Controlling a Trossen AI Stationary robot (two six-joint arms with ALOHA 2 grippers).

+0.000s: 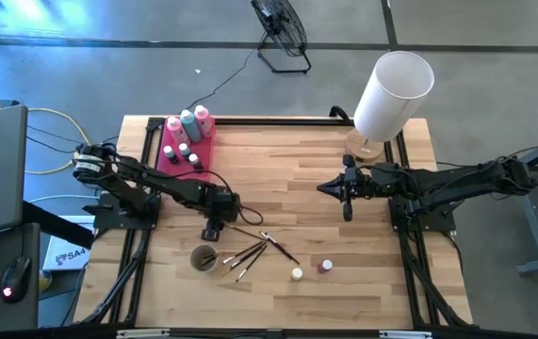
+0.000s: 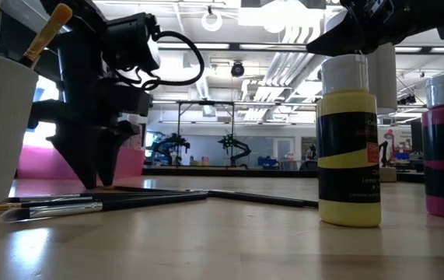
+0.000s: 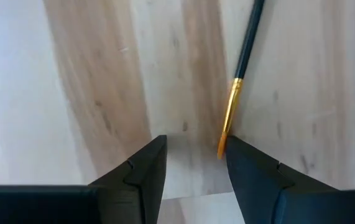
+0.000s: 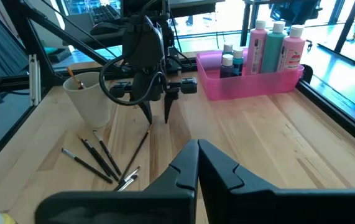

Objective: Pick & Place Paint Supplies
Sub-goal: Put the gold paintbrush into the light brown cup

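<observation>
Left hand point(image 3: 193, 162) hangs over desk point(image 1: 344, 301), fingers apart, nothing held. Brush point(image 3: 242, 65) lies flat, gold ferrule tip beside one finger point(image 3: 255, 177), long axis running away from hand. Right hand point(image 4: 197, 163) shut, well apart; left arm nearer.

The middle of the table point(image 1: 287, 179) is bare wood, open for a pass between both arms. Toward the front edge lie the scattered brushes point(image 1: 254, 250), a white cup point(image 1: 203, 258) and two small pots point(image 1: 311, 270). The pink tray point(image 1: 176, 157) fills the back left corner, the white cylinder point(image 1: 391, 94) the back right
</observation>
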